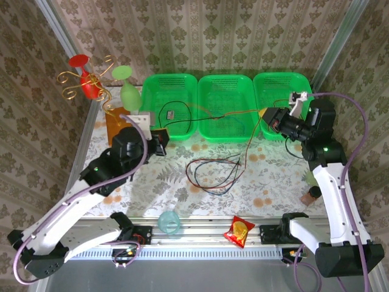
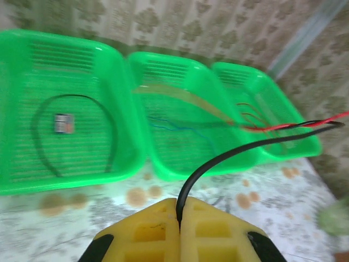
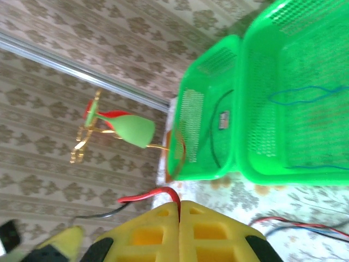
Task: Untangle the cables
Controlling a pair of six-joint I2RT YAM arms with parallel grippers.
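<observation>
Setting: floral-print table inside papered walls, three green baskets at 12 o'clock.
Left gripper: clamped on a black cable.
Right gripper: clamped on a red cable.
Progress: roughly midway. A black loop and a blue wire lie in baskets, while a tangle remains at table centre.
Nearby: snack packet and cup at 6 o'clock, apart from the tangle.
</observation>
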